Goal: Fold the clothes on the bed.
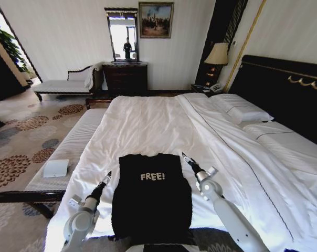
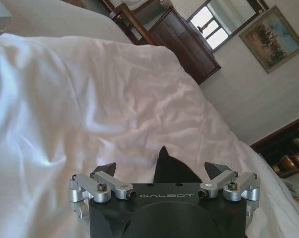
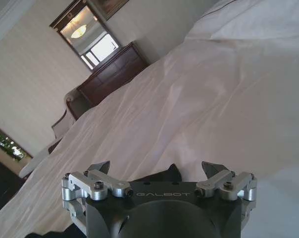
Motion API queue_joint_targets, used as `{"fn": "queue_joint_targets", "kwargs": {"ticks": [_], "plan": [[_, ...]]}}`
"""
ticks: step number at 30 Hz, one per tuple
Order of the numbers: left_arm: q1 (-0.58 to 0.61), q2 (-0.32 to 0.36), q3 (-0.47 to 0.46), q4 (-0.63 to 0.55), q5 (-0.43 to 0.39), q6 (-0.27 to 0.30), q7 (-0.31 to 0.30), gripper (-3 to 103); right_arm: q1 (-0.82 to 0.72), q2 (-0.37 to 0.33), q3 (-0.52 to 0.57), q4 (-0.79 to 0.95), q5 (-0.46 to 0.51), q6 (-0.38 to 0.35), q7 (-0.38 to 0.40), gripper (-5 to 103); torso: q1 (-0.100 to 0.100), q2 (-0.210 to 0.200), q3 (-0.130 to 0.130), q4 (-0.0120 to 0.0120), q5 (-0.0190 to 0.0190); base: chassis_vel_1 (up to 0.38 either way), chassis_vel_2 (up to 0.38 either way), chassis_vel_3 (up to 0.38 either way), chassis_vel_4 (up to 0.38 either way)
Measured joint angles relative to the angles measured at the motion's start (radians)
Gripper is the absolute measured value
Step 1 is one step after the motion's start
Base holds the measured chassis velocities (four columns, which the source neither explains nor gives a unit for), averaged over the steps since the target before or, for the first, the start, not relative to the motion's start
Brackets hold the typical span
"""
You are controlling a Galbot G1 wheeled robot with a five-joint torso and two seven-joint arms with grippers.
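White bed [image 1: 148, 121], black T-shirt [image 1: 151, 197], pillows [image 1: 241, 111]

The head camera looked down from the near edge across the bed [image 1: 148, 121] toward the dresser [image 1: 125, 77]. Both wrist cameras sat low and close over the sheets, facing that same dresser and mirror [image 2: 214, 22].

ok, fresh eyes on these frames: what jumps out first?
The black T-shirt with white "FREE!" lettering lies flat at the near edge of the white bed. The left gripper and right gripper flank it, one on each side, both with fingers open.
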Motion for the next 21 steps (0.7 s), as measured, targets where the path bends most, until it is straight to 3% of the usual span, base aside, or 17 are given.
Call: {"fn": "queue_joint_targets", "kwargs": {"ticks": [9, 18, 21], "plan": [[0.048, -0.007, -0.011, -0.106, 0.04, -0.001, -0.002, 100, 0.109, -0.015, -0.121, -0.146, -0.01, -0.01, -0.153, 100, 0.0, 0.0, 0.0, 0.0001, 0.0001, 0.0, 0.0, 0.0, 0.0], [0.065, -0.024, -0.02, -0.142, 0.044, -0.002, -0.013, 100, 0.186, 0.038, -0.149, -0.267, -0.04, 0.016, -0.17, 102, 0.0, 0.0, 0.0, 0.0002, 0.0, 0.0, 0.0, 0.0, 0.0], [0.065, -0.031, -0.019, -0.148, 0.043, -0.002, -0.017, 100, 0.203, 0.057, -0.147, -0.305, -0.05, 0.026, -0.171, 96, 0.0, 0.0, 0.0, 0.0001, 0.0001, 0.0, 0.0, 0.0, 0.0]]}}
